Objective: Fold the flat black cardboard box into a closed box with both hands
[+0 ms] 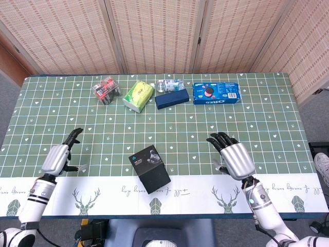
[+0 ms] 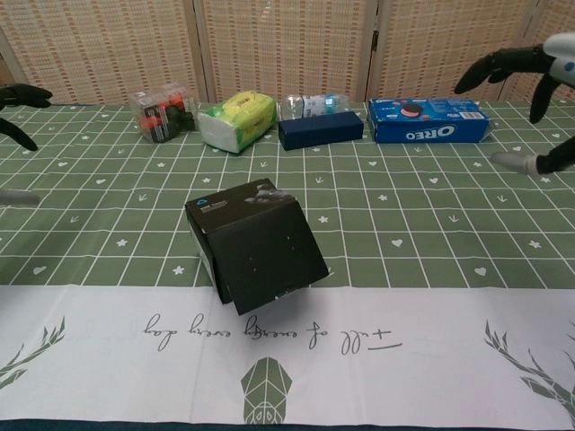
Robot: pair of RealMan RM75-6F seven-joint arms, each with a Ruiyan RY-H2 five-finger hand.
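The black cardboard box (image 1: 149, 169) sits near the front edge of the desk (image 1: 257, 118), just at the border of the white deer-printed strip, and we see it already folded up into a solid form. In the chest view it looks tipped, its large top face sloping toward us, so we cannot tell whether the lid is fully tucked in.

Our left hand (image 1: 56, 157) hangs well to the left of the box and our right hand (image 1: 235, 157) well to the right, both released, fingers spread, holding nothing.

In our judgement, the main risk is that the closure is not seated: with no hand pressing it, a springy flap could lift and reopen the box. A second risk is its place so close to the front edge; a careless push while re-closing could slide it off.

The snack items at the back, such as the Oreo pack (image 1: 216, 93), lie well apart and pose no trouble.
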